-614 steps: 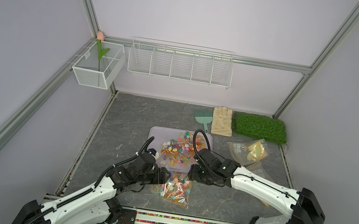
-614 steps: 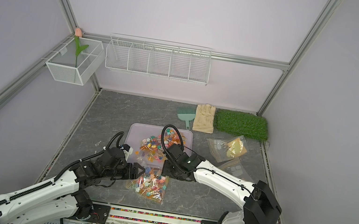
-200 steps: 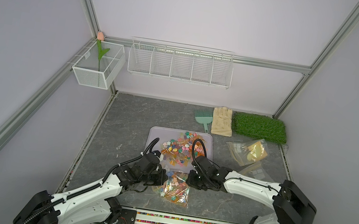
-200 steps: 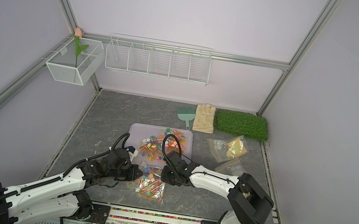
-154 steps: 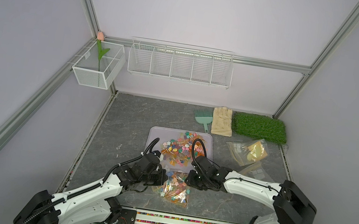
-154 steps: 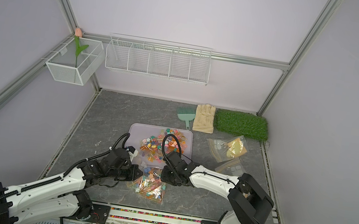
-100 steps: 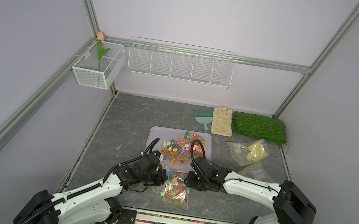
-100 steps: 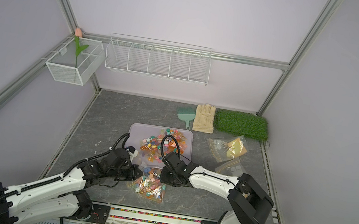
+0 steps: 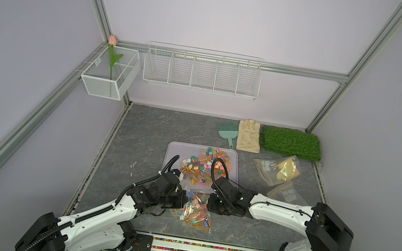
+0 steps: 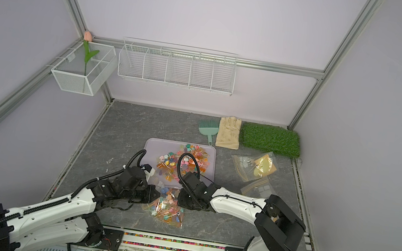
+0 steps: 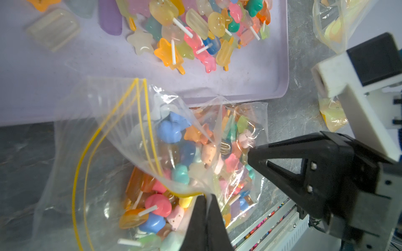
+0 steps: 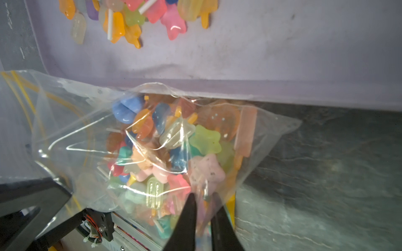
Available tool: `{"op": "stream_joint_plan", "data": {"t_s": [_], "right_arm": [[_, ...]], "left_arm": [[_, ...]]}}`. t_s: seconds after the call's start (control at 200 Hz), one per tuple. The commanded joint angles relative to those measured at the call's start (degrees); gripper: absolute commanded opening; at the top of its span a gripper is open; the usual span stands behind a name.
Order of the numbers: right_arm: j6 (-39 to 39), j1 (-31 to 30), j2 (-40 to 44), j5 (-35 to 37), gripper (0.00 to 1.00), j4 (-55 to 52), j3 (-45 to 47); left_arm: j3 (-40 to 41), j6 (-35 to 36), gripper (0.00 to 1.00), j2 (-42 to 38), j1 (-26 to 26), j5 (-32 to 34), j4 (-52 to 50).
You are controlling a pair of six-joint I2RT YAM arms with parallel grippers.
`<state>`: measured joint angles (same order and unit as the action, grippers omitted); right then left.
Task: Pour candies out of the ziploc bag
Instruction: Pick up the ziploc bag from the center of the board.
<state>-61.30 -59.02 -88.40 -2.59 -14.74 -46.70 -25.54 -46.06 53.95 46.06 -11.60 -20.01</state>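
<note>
**Bag (image 9: 194, 215) of candies (image 11: 171, 134) gripped from two sides beside the tray (image 9: 173, 150)**

The clear plastic bag lies on the grey bench (image 9: 143, 135), just in front of the near edge of the lilac tray, between the two arms; whether it touches this edge, I cannot tell from the top views. The left pincer (image 11: 204, 196) is closed tight on the rim of the bag, exactly at the yellow zip line. The right pincer (image 12: 203, 203) is on the opposite side; its two fingers are nearly together, with a fold of the plastic film pinched between them. Inside the bag are many candies, blue, orange, pink, teal and pale green; some have a star form, some have thin white sticks; the film around them is wrinkled. A second heap of the same candies lies loose in the tray, mostly in its middle and right part. Farther on the bench, near the back wall, are a small green brush (image 9: 226, 131), a beige glove (image 9: 247, 136) and a piece of artificial grass (image 9: 289, 142); two other bags (image 9: 278, 170) lie to the right of the tray.
</note>
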Motion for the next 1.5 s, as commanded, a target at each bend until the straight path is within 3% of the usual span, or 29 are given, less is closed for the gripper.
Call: {"op": "stream_joint_plan", "data": {"t_s": [0.0,0.705,1.15,1.495], "right_arm": [[-0.22,-0.36,0.89,1.08,0.07,-0.01,0.46],[2.82,1.7,13.98,6.01,0.07,-3.09,0.55],[3.72,4.97,17.5,7.17,0.07,-6.14,0.54],[0.31,4.92,15.72,3.92,0.07,-4.29,6.49]], "left_arm": [[-0.57,-0.69,0.0,-0.26,0.43,1.2,-0.42],[-8.48,-2.02,0.0,-1.34,0.51,3.25,-1.0],[-14.31,0.27,0.0,3.2,0.5,2.99,-1.14],[-13.83,-0.28,0.0,5.08,2.43,2.46,0.09]]}}
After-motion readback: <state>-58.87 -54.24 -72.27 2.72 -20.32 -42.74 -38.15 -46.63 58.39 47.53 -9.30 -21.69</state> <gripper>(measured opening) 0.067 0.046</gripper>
